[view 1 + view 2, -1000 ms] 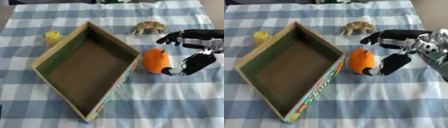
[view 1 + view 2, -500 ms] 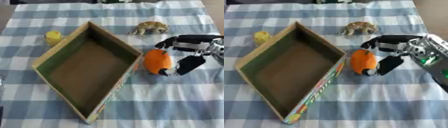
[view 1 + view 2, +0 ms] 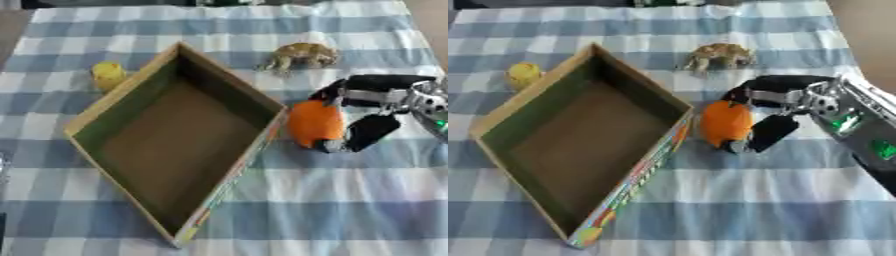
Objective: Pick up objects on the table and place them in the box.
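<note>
An orange round fruit (image 3: 312, 123) lies on the checked cloth, just off the right corner of the open cardboard box (image 3: 125, 89). My right hand (image 3: 785, 95) reaches in from the right and closes on the fruit. Its fingers (image 3: 348, 86) lie over the fruit's top right and its thumb (image 3: 367, 132) presses against the lower right side. A brownish toy animal (image 3: 302, 54) stands behind the hand. Left of the box sits a small yellow object (image 3: 108, 75). Nothing lies inside the box. My left hand does not show.
The blue and white checked tablecloth (image 3: 350, 200) covers the whole table. The box sits askew, with one corner pointing toward the far side and another toward the near edge. The silver forearm (image 3: 868, 135) crosses the right side.
My right hand has moved down at the orange fruit and its fingers and thumb have come in against it. The fruit, box and toys stay where they were.
</note>
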### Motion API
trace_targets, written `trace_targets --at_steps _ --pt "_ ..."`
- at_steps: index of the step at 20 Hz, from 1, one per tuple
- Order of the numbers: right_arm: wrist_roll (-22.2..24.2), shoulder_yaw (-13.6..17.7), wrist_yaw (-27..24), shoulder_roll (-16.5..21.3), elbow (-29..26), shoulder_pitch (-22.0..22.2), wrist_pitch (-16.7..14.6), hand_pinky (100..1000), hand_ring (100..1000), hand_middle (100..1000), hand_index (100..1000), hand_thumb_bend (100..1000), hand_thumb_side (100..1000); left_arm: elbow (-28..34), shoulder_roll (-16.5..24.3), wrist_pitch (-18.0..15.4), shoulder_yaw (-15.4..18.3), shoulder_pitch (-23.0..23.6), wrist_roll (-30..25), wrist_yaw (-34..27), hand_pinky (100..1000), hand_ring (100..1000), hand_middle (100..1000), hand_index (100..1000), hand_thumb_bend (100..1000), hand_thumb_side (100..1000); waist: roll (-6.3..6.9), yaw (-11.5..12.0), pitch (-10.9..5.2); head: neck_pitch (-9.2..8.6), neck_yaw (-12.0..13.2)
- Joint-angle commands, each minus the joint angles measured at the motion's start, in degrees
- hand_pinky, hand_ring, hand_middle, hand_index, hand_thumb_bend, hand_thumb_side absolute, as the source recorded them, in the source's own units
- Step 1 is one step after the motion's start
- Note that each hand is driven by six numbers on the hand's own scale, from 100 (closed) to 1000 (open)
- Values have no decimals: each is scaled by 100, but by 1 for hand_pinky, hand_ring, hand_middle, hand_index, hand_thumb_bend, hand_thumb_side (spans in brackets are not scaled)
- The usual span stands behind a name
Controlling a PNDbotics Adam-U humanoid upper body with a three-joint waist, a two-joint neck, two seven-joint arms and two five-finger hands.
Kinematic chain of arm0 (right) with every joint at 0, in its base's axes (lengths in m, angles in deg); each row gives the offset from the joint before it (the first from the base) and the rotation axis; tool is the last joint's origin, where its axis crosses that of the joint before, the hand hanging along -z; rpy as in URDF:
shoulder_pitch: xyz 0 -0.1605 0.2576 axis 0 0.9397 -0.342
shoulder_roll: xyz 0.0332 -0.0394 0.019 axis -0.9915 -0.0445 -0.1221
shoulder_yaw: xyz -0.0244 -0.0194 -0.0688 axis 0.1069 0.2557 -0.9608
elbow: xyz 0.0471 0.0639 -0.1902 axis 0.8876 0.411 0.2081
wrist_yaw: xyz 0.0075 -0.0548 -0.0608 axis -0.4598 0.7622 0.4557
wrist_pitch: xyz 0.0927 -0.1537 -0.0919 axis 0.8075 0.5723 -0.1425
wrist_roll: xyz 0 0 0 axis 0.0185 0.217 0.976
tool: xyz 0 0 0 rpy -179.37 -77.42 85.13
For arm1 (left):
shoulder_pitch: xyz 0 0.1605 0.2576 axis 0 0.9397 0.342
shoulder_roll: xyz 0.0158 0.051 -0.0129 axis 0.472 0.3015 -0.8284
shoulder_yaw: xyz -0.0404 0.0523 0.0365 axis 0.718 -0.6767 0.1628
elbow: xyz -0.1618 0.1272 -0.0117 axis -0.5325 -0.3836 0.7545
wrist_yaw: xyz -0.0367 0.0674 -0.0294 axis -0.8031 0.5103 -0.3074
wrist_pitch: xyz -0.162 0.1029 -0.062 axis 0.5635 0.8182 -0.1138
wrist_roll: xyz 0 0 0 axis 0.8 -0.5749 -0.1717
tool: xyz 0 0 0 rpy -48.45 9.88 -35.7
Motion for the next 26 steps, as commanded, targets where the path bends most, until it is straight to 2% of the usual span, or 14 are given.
trace_targets --at_steps 1,2,3,6,16,22,26 --pt "-195 113 -66 97 -162 -84 102 755 819 556 725 128 307 93 37 -1 6 -44 -14 -18 486 782 729 784 100 805 -5 -7 -128 -22 9" --pt "-283 124 -96 105 -202 -81 157 737 796 533 707 100 243 93 35 0 3 -46 -18 -19 486 782 729 784 100 804 -7 -10 -130 -22 10" --pt "-373 128 -125 114 -236 -74 211 734 792 528 702 100 227 93 33 1 1 -47 -21 -19 486 782 729 784 100 804 -9 -10 -131 -22 10" --pt "-623 134 -228 146 -331 -39 329 702 753 492 672 100 100 93 35 5 2 -45 -24 -18 486 783 730 784 100 802 -10 -8 -138 -23 14" --pt "-1167 451 -502 344 -1073 -20 664 657 695 427 612 100 100 93 48 33 3 -48 -29 -21 486 784 731 784 100 799 -20 -24 -167 -5 31" --pt "-1367 711 -611 311 -1545 -304 838 647 686 418 608 100 100 93 59 43 -3 -50 -36 -28 487 784 731 785 100 798 -23 -16 -200 20 14" --pt "-1356 702 -653 141 -1686 -656 862 646 682 413 604 100 100 93 69 43 -15 -53 -46 -34 487 785 732 785 100 797 -36 6 -224 41 -15"
